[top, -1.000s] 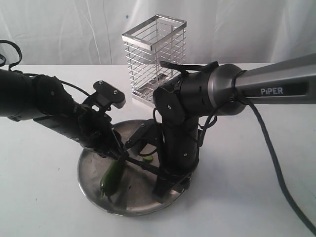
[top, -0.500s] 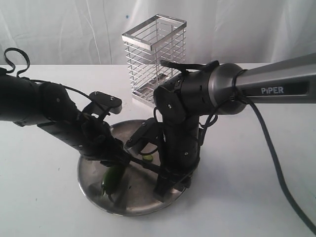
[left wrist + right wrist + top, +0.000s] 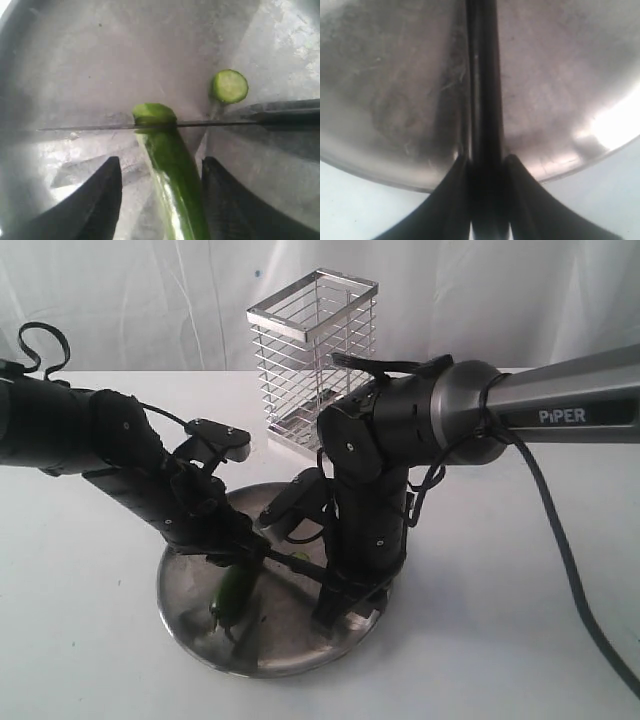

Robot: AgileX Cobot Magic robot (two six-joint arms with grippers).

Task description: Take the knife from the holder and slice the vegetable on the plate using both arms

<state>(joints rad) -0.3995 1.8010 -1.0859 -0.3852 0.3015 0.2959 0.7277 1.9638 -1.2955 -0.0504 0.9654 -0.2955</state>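
The dark green vegetable (image 3: 232, 592) lies on the steel plate (image 3: 180, 580). In the left wrist view the vegetable (image 3: 172, 170) runs between the two fingers of my left gripper (image 3: 161, 160), which is open, with a gap on one side. The black knife (image 3: 150, 125) crosses the vegetable's cut end, blade edge down on it. One pale-green slice (image 3: 229, 86) lies just beyond the blade. My right gripper (image 3: 485, 157) is shut on the knife handle (image 3: 484, 100) over the plate's rim (image 3: 395, 90). In the exterior view the knife (image 3: 295, 567) spans between both grippers.
The chrome wire holder (image 3: 312, 350) stands behind the plate, close to the right arm's elbow. White tabletop surrounds the plate, with a white curtain behind. A cable (image 3: 560, 580) trails from the right arm across the table.
My left arm has lowered slightly over the plate, its fingers now astride the vegetable. The right arm has barely moved, with the knife still in its grip.
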